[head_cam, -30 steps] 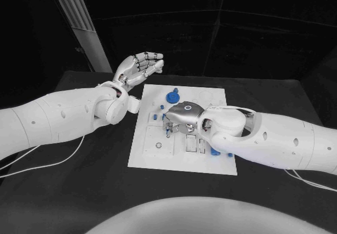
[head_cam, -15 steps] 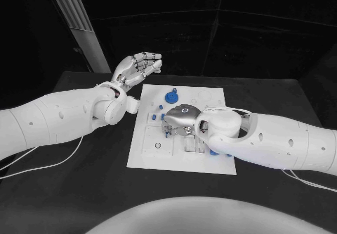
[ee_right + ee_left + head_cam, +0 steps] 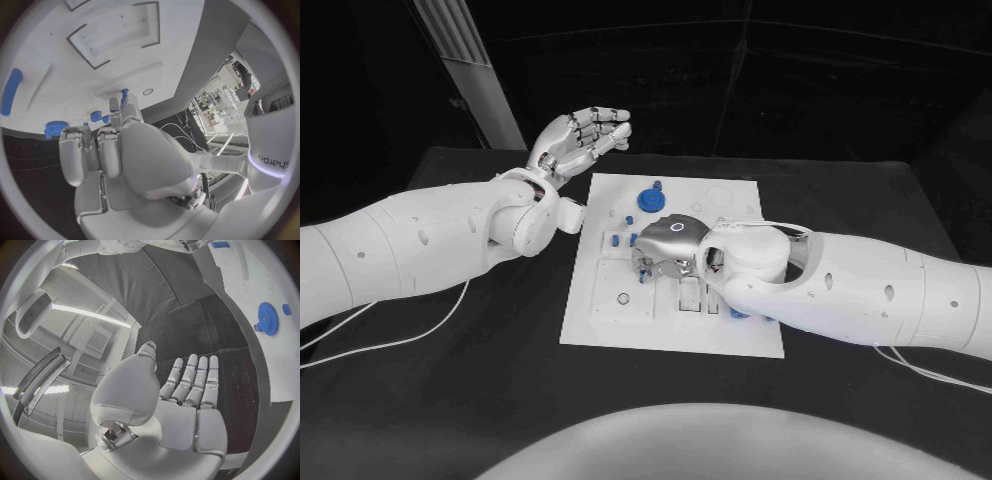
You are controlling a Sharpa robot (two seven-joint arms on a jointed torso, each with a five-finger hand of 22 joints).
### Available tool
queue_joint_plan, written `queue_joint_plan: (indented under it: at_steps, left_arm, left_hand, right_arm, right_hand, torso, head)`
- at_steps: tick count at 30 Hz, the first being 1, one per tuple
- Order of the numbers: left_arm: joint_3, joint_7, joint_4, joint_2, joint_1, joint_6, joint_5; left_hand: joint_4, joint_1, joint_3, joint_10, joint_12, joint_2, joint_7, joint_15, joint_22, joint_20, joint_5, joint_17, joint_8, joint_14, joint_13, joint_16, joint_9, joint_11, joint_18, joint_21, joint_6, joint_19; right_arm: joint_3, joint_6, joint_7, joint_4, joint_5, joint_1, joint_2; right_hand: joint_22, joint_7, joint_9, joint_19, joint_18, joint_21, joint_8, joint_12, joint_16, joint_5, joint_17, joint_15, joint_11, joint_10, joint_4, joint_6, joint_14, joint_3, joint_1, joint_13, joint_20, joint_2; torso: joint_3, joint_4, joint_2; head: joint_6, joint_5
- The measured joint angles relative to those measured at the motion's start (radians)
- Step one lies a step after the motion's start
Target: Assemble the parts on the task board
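The white task board [image 3: 672, 325] lies in the middle of the black table. My right hand [image 3: 669, 250] is low over its centre, fingers curled down. In the right wrist view the fingertips [image 3: 116, 106] pinch a small blue part [image 3: 124, 93] against the board [image 3: 75, 75]. A blue gear [image 3: 651, 200] sits on the board's far side, also in the wrist views as the gear [image 3: 55, 128] and the gear [image 3: 267, 316]. Small blue parts [image 3: 615, 240] stand left of the right hand. My left hand [image 3: 583, 138] is raised beyond the board's far left corner, palm sideways, fingers apart, holding nothing.
Another blue part [image 3: 740, 313] lies on the board under my right forearm. A blue bar [image 3: 10, 91] lies on the board. A pale upright post [image 3: 462, 60] rises behind the table's far left. White cables [image 3: 387, 335] trail over the table on the left.
My right hand and forearm have shifted slightly left and lower over the board's centre. My left hand has stayed raised and still.
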Motion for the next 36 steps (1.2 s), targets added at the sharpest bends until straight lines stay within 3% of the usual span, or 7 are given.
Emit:
queue_joint_plan:
  at_steps: [17, 26, 30, 34, 36]
  left_arm:
    - [0.000, 0.000, 0.000, 0.000, 0.000, 0.000, 0.000]
    - [0.000, 0.000, 0.000, 0.000, 0.000, 0.001, 0.000]
    - [0.000, 0.000, 0.000, 0.000, 0.000, 0.001, 0.000]
    - [0.000, 0.000, -0.001, 0.000, 0.000, 0.001, 0.000]
    - [0.000, 0.000, -0.001, 0.000, 0.000, 0.001, 0.000]
  left_hand:
    - [0.002, 0.000, -0.002, -0.001, 0.000, 0.000, 0.000, -0.003, -0.001, 0.000, 0.000, -0.001, 0.000, -0.003, -0.001, 0.005, 0.000, 0.001, 0.000, 0.000, 0.000, 0.000]
    - [0.002, 0.000, -0.002, -0.001, 0.000, 0.000, 0.000, -0.003, -0.001, 0.000, 0.000, -0.001, 0.000, -0.003, -0.001, 0.005, 0.000, 0.001, 0.000, 0.000, 0.000, 0.000]
    - [0.002, 0.000, -0.002, -0.001, 0.004, 0.000, 0.000, -0.003, -0.001, 0.000, 0.000, -0.001, 0.000, -0.003, -0.001, 0.005, 0.000, 0.001, 0.000, 0.000, 0.000, 0.000]
    - [0.002, 0.000, -0.002, -0.001, 0.004, 0.000, 0.000, -0.003, -0.001, 0.000, 0.000, -0.001, 0.000, -0.003, -0.001, 0.005, 0.000, 0.001, 0.000, 0.000, 0.000, 0.000]
    - [0.002, 0.000, -0.003, -0.001, 0.004, 0.000, 0.000, -0.003, -0.001, 0.000, 0.000, -0.001, 0.000, -0.003, -0.001, 0.005, 0.000, 0.001, 0.000, 0.000, 0.000, 0.000]
  right_arm:
    - [0.001, 0.016, 0.000, 0.006, -0.008, -0.003, 0.001]
    - [0.000, 0.018, 0.000, 0.006, -0.009, -0.007, 0.001]
    - [-0.001, 0.018, -0.001, 0.006, -0.009, -0.008, 0.000]
    - [-0.001, 0.015, -0.004, 0.006, -0.010, -0.009, 0.000]
    - [-0.001, 0.006, -0.005, 0.007, -0.010, -0.009, -0.003]
  right_hand:
    - [0.000, 0.002, -0.001, -0.004, 0.000, 0.000, -0.005, -0.004, 0.000, 0.000, 0.000, 0.000, 0.000, 0.000, 0.000, -0.002, 0.000, 0.000, 0.000, 0.000, 0.004, 0.000]
    - [0.000, 0.015, -0.004, -0.004, 0.000, 0.000, -0.032, -0.008, 0.000, 0.000, 0.000, 0.007, 0.016, -0.016, 0.009, -0.028, 0.000, -0.024, -0.048, 0.000, 0.011, -0.033]
    - [0.000, 0.037, -0.008, -0.004, 0.000, 0.000, -0.060, -0.008, 0.000, 0.000, 0.000, 0.022, 0.032, -0.051, 0.008, -0.070, 0.000, -0.056, -0.107, 0.000, 0.018, -0.056]
    - [0.000, 0.066, -0.007, -0.004, 0.000, 0.000, -0.090, -0.008, 0.000, 0.000, 0.000, 0.045, 0.057, -0.108, 0.005, -0.120, 0.002, -0.070, -0.174, 0.000, 0.040, -0.080]
    - [0.000, 0.072, -0.006, -0.002, 0.000, 0.000, -0.090, -0.008, 0.000, 0.000, 0.000, 0.045, 0.064, -0.122, 0.005, -0.133, 0.002, -0.070, -0.194, 0.001, 0.041, -0.091]
  torso:
    - [-0.0002, -0.0005, 0.000]
    - [-0.0004, -0.0005, 0.000]
    - [-0.0004, -0.0005, 0.000]
    - [-0.0004, -0.0005, 0.000]
    - [-0.0004, -0.0005, 0.000]
  head:
    - [0.000, -0.001]
    - [0.000, -0.001]
    - [0.000, -0.001]
    - [0.000, 0.000]
    - [0.000, 0.000]
